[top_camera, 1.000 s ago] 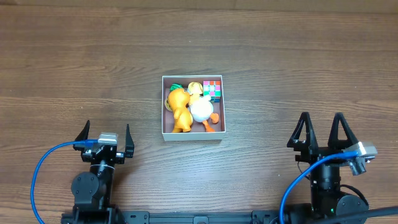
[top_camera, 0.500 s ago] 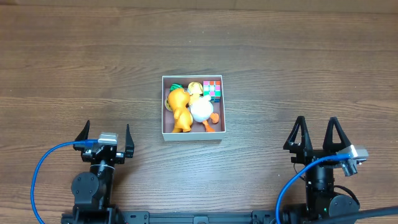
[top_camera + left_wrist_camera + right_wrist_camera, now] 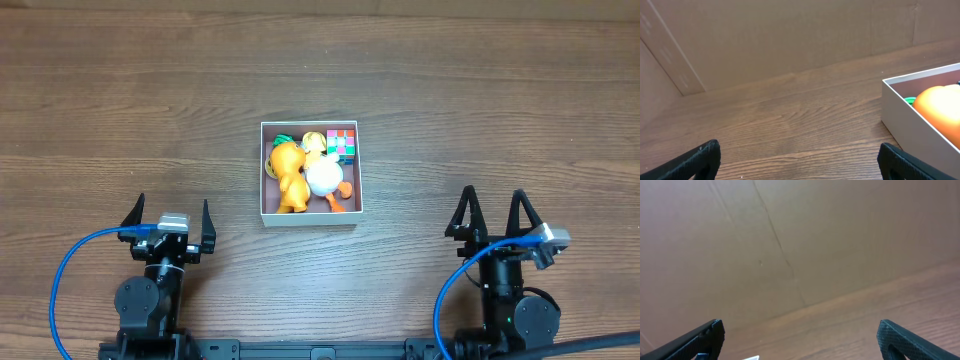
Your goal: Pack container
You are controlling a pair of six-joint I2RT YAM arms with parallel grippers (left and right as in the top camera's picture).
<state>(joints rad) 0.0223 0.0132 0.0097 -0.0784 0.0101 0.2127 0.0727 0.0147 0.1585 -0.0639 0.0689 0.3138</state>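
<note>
We see the container [image 3: 310, 217], a square white-walled cardboard box, sitting at about the middle of the wooden table [image 3: 120, 90], square to its edges. It is crowded with small toys. An orange duck-like figure [image 3: 287, 176] lies along its left side, and a round white toy [image 3: 322, 179] with orange feet presses against it on the right. A multicoloured puzzle cube [image 3: 342, 143] fills the far right corner. A bit of green [image 3: 286, 139] shows in the far left corner; we cannot tell what it is.

The left gripper [image 3: 172, 201] sits close to the near edge of the table, toward its left corner, well apart from the box. Its jaws are spread wide and grasp nothing. The right gripper [image 3: 492, 193] sits by the near edge toward the right corner, also spread wide and empty-handed. A blue cable [image 3: 72, 270] loops from the left arm and another [image 3: 448, 295] from the right.

From the left wrist, both black fingers [image 3: 699, 159] frame bare wood, with the box's far left corner and the orange toy at the right of the view. From the right wrist we see mostly a brown cardboard backdrop [image 3: 790, 240].
</note>
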